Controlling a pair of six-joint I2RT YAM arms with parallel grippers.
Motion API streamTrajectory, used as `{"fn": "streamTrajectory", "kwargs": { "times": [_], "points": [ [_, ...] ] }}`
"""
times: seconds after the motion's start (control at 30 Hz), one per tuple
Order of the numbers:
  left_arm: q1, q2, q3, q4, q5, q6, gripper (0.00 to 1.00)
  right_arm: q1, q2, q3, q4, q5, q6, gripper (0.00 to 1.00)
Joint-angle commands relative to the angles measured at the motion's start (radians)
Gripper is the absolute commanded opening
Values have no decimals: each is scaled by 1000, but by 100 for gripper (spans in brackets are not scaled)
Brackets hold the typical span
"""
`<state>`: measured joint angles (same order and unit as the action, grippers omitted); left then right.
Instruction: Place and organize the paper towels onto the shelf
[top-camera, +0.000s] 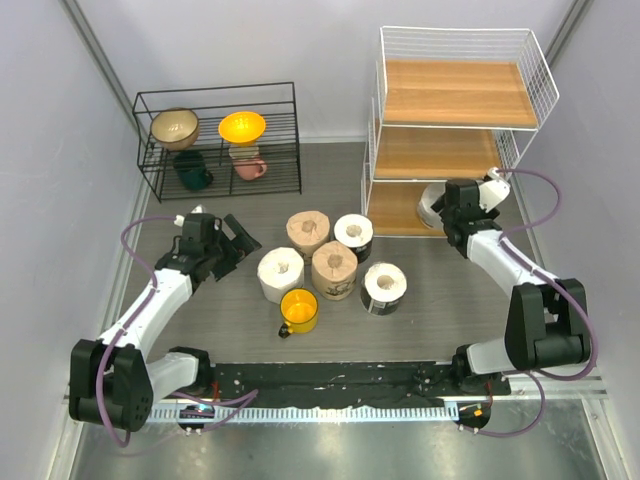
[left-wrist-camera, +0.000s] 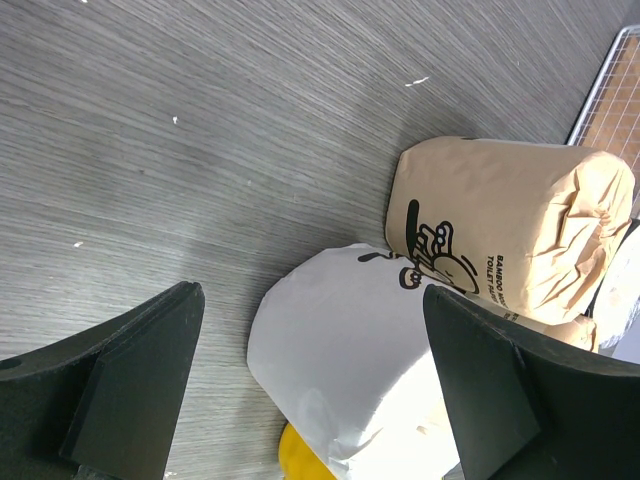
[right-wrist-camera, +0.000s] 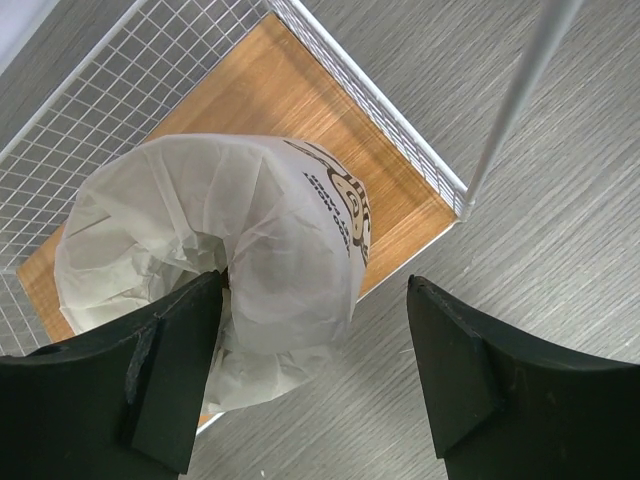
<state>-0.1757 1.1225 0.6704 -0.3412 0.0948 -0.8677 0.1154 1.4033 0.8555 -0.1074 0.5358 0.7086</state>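
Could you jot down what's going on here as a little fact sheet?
On table: five fat toilet paper rolls, two tan-brown, three white
On shelf: one white paper-wrapped roll, lowest wooden board of tall white wire shelf
Left hand: open, beside the table rolls
Right hand: open, at the shelved roll
Also: yellow mug, black wire rack with bowls

Paper, wire, wood and grained grey surface

Tan toilet paper roll (left-wrist-camera: 510, 225) in crinkled matt paper, white toilet paper roll (right-wrist-camera: 260, 230) in creased wrap; shelf (top-camera: 450, 92) of white-coated wire and smooth light wood; worktop (left-wrist-camera: 200, 120) matt, grained.
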Motion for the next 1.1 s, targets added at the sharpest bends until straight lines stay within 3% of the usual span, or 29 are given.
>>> {"fn": "streamTrajectory", "kwargs": {
  "times": [0.0, 0.1, 0.33, 0.7, 1.07],
  "points": [
    [-4, -1, 3, 22, 3, 4, 96, -3, -77, 43, 190, -6, -31, 79],
    [-5, -3, 3, 19, 3, 4, 97, -5, -44, 21, 210, -37, -29, 79],
    [-5, 2, 0, 22, 8, 3, 97, -5, 9, -79, 429, -97, -27, 79],
    [-5, 10, 0, 30, 13, 3, 96, -5, -24, -272, 739, -143, -11, 79],
    [-7, 11, 0, 34, 17, 3, 97, -3, -40, -342, 842, -266, -32, 80]
  ]
}}
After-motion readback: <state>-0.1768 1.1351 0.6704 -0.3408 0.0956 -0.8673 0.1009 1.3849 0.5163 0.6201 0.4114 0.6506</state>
